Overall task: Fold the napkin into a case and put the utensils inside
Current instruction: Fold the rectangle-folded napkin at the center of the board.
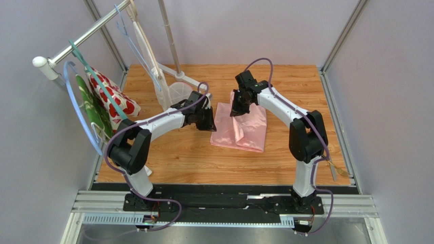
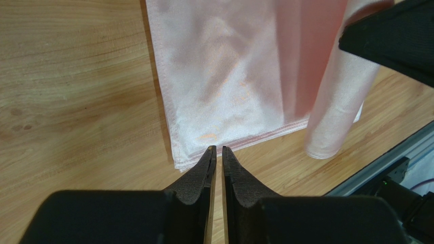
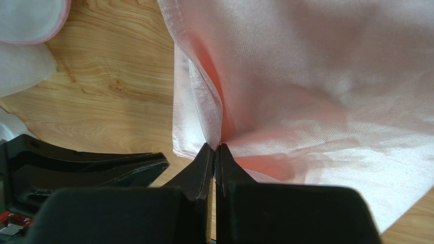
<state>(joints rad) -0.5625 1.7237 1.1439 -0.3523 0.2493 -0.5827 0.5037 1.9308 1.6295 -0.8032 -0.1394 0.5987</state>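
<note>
Right gripper [image 3: 215, 146] clenched on a napkin [image 3: 326, 91] fold; carry it over low, edges matched. Left gripper [image 2: 217, 149] closed at the corner (nipping cloth? can't tell), should pin it.

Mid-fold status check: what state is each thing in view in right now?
Napkin: partly folded on the table, one fold pinched and raised.
Right hand: shut on the napkin's fold.
Left hand: shut at the napkin's edge; whether it grips cloth is unclear.
Utensils: lying by the table's right edge, outside the napkin.
Flowered cloth: hanging from the rack.
Green cloth: hanging from the rack.
</note>
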